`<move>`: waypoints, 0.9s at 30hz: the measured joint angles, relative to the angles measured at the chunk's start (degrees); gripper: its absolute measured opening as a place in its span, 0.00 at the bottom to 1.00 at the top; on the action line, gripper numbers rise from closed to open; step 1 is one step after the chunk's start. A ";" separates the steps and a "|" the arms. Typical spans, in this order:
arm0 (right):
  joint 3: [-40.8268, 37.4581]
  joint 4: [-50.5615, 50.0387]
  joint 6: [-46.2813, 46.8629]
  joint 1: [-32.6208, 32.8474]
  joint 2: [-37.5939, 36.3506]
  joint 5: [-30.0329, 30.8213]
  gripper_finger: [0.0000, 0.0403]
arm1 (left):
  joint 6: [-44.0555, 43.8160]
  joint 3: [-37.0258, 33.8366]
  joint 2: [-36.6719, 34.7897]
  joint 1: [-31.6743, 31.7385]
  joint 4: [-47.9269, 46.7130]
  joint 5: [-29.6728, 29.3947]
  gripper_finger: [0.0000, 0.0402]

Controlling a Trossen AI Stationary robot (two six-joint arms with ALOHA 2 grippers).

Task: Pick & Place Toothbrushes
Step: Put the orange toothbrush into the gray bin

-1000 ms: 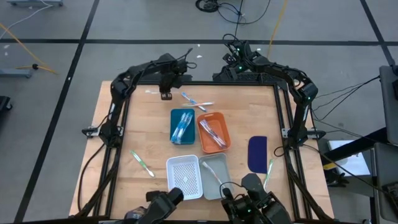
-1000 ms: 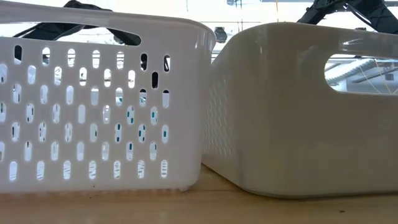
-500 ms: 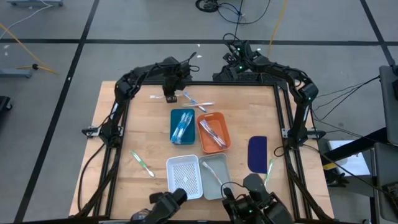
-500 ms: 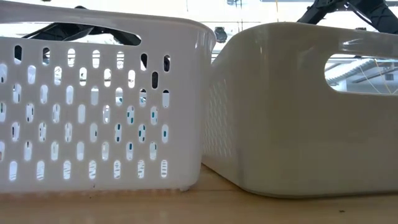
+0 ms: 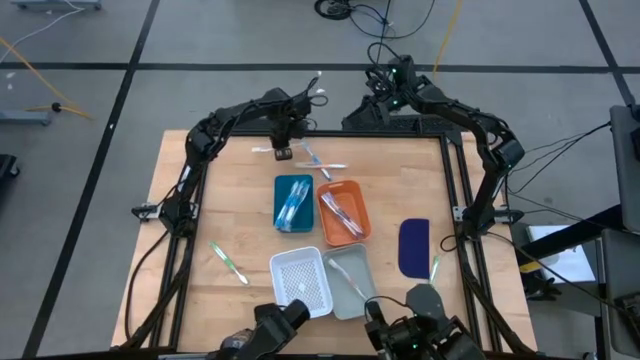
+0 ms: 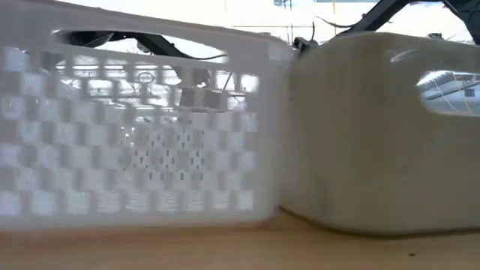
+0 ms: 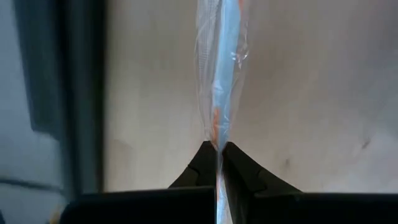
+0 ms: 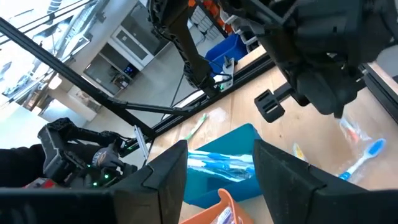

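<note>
We see the left gripper reached over the table's far edge, fingers clenched on a wrapped toothbrush. Right gripper sits raised nr the far edge, jaws apart, empty, facing the blue tray w/ toothbrushes.

Slim whitish plastic toothbrushes lie scattered: blue-accented ones in the teal tray, several in the orange tray, a green one flat on the tabletop.
</note>
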 joint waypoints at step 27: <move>-0.04 -20.14 -14.93 -0.47 -0.28 9.99 0.43 | -2.45 1.30 -0.37 2.73 -14.38 3.03 0.00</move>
